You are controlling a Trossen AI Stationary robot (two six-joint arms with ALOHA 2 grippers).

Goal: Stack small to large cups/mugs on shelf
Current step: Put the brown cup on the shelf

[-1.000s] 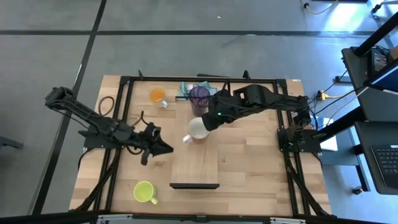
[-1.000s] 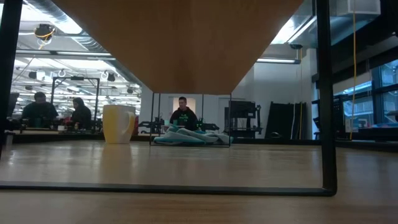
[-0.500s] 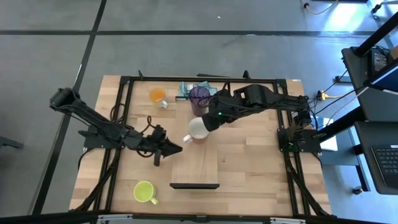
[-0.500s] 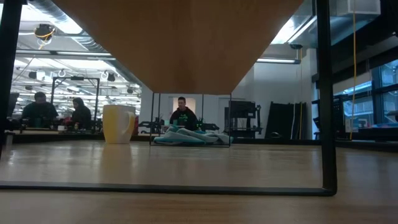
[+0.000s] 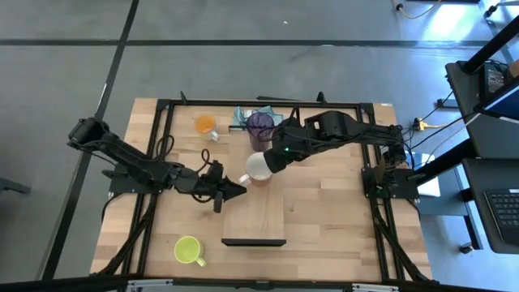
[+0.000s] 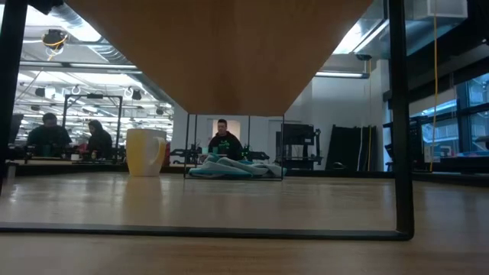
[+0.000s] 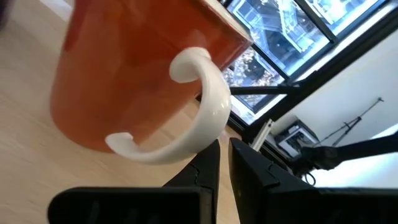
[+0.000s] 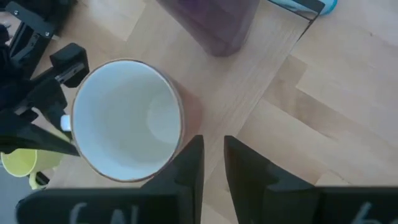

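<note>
Claw on my left point(image 5: 237, 191) reaches low across the table, its fingers point(image 7: 208, 165) drawn narrow with only a slit between them, holding nothing. Its tips sit just beside the white handle point(image 7: 199, 106) of the red mug point(image 5: 259, 168), near the table's middle, just over the pale shelf point(image 5: 254, 215). The mug looks rigid, glazed and likely slippery, fairly heavy; I judge the handle loop or the rim the best hold. My right claw point(image 8: 210, 160), also narrow and empty, hovers beside the rim.
</note>
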